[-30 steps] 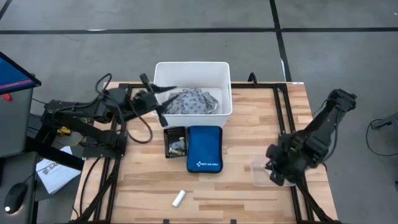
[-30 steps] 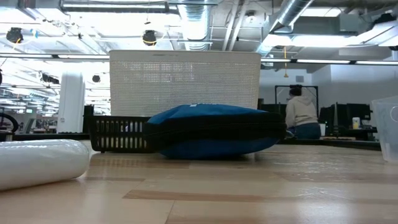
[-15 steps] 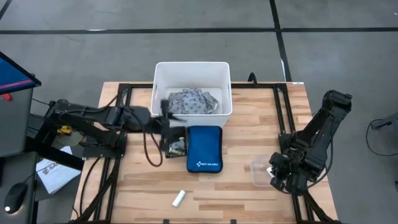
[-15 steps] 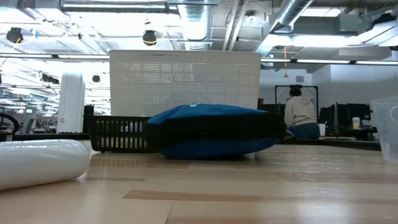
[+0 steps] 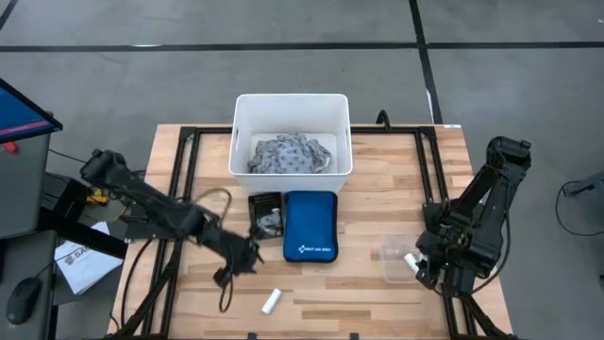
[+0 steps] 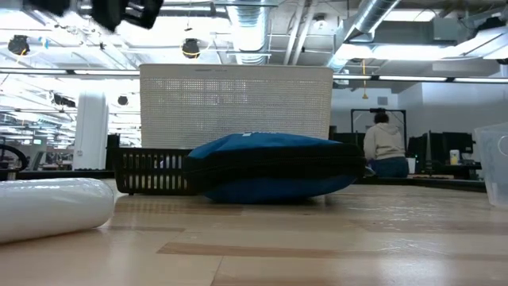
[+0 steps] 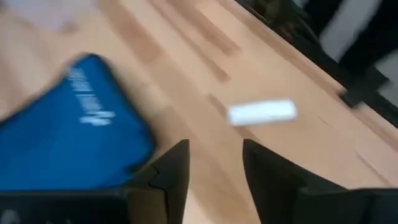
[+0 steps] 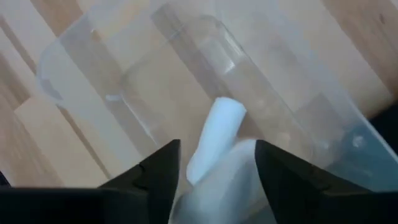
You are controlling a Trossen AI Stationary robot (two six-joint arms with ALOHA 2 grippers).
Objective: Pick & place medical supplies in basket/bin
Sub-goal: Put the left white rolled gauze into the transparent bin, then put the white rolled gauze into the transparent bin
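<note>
So, nearest the table's front edge: a white roll (image 5: 271,301) lies loose on the wood, long axis slanted, roughly front-left to back-right in the high view. The left gripper (image 5: 243,262) hangs just behind and left of it, fingers apart w/ nothing between them. In the left wrist view the roll (image 7: 261,112) sits ahead of the finger gap, off to one side, lying almost along the fingers' closing direction, not yet lined up for a pinch across its short width. My read: left arm is far nearer, so that roll looks like its next pick; it needs a short reach fwd and down, w/ a large wrist turn.

Right gripper (image 5: 418,267) is at the right edge, by a clear tub (image 5: 392,263). Right wrist view: fingers open, a second white roll (image 8: 214,140) at the fingertips, seen against the tub. Can't tell if the roll touches the tub.

Mid-table: blue pouch (image 5: 310,226), and touching its left side a small black tray (image 5: 264,216) w/ bits inside, too small to tell what.

Farther back: white bin (image 5: 243,132) at the rear edge, grey-and-white cloth (image 5: 292,154) already in it. Bin is well apart from the loose roll, so a carry across the pouch or tray is likely needed.

Surface: pale wood planks (image 5: 359,302), flat, on a black frame. Low view shows the roll (image 6: 51,208) up close, pouch (image 6: 274,165) behind it, bin wall (image 6: 236,103) beyond. Room behind: open workspace, ceiling ducts, a person (image 6: 384,145) seated at a far desk.
</note>
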